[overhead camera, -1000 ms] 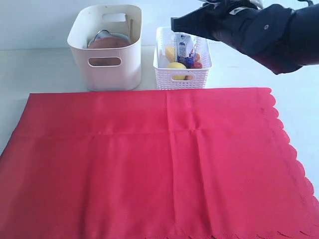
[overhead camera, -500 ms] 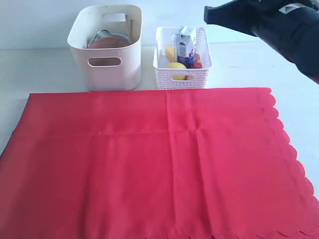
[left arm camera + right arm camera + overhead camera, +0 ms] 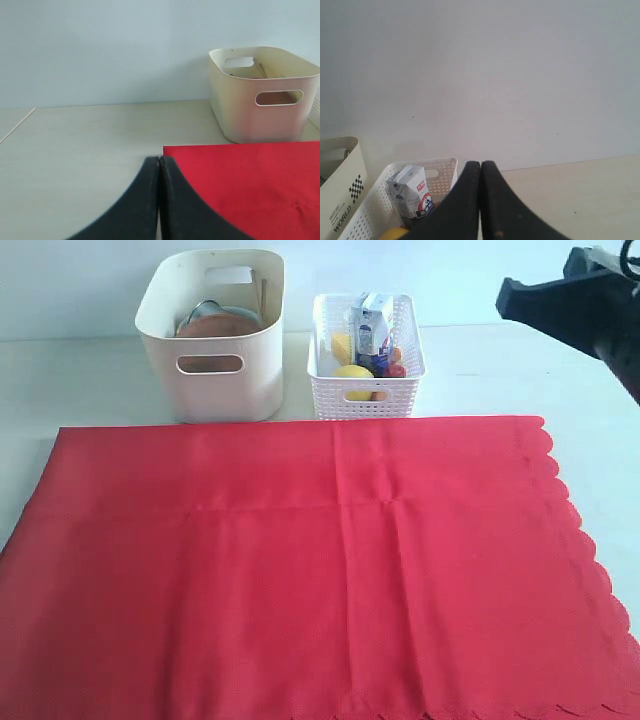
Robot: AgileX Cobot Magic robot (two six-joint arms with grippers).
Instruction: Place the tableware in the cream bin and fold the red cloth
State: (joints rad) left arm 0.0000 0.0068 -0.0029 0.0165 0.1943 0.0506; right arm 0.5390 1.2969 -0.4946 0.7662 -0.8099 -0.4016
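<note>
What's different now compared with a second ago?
The right pincer, shut and empty, pulled away from over the white basket to the exterior view's right edge. Nothing visibly grabbed or released. The red cloth, the cream bin and both containers' contents are unchanged.

Likely a lab test bench dressed as a dining spot — bare pale wall [image 3: 100,50], plain light worktop [image 3: 80,370], a red cloth [image 3: 300,570] spread flat, cream bin [image 3: 215,390] at eleven o'clock, white lattice basket [image 3: 365,400] at twelve.
</note>
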